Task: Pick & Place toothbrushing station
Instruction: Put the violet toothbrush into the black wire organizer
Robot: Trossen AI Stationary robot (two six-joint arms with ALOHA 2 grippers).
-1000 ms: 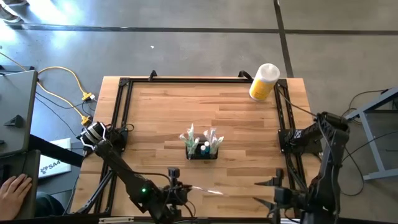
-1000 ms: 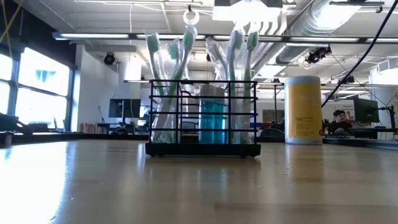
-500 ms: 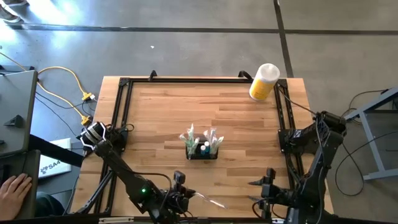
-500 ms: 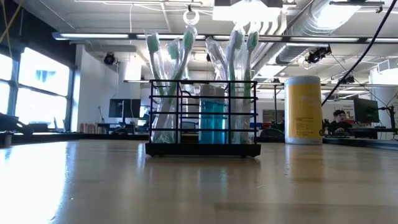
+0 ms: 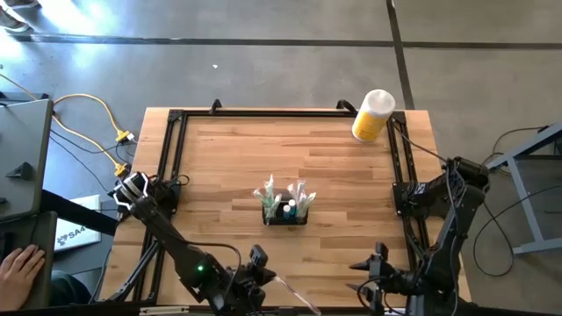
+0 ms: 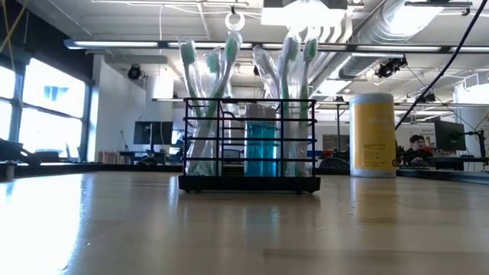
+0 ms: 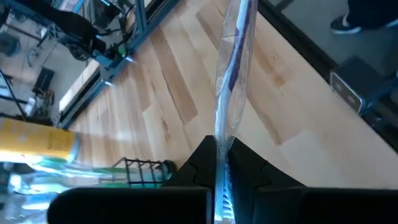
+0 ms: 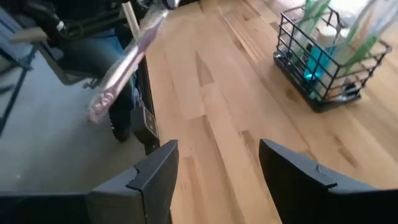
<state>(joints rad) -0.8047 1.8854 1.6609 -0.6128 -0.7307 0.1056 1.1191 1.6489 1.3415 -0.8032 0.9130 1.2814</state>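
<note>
- Toothbrushing station [image 5: 285,211]: black wire-mesh organiser box, standing upright near the middle of the desk [image 5: 228,158], well apart from both arms.
- Contents: clear-wrapped toothbrushes [image 6: 202,92] standing on end at both sides, and a blue item [image 6: 262,149] between them; the brushes rise well above the walls.
- Handling, judged: light and stiff; the thin wire frame should not deform under a firm pinch. With tall contents it is likely top-heavy, so tilting may spill the brushes.
- Hold, judged: the top rail of a side wall, fingers straddling the wire, clear of the brush wrappers. The wrappers look slick and would give a poor hold.
- Left claw [image 5: 261,268]: at the near edge of the desk, pinched tight on a wrapped toothbrush [image 7: 233,68] that sticks out beyond its fingers.
- Right claw [image 5: 371,272]: at the near edge on the other side, jaws spread wide, holding nothing; the station lies ahead of it in its wrist view.
- Yellow bottle [image 5: 372,116]: white cap, standing at the far right corner of the desk, well apart from the station.
</note>
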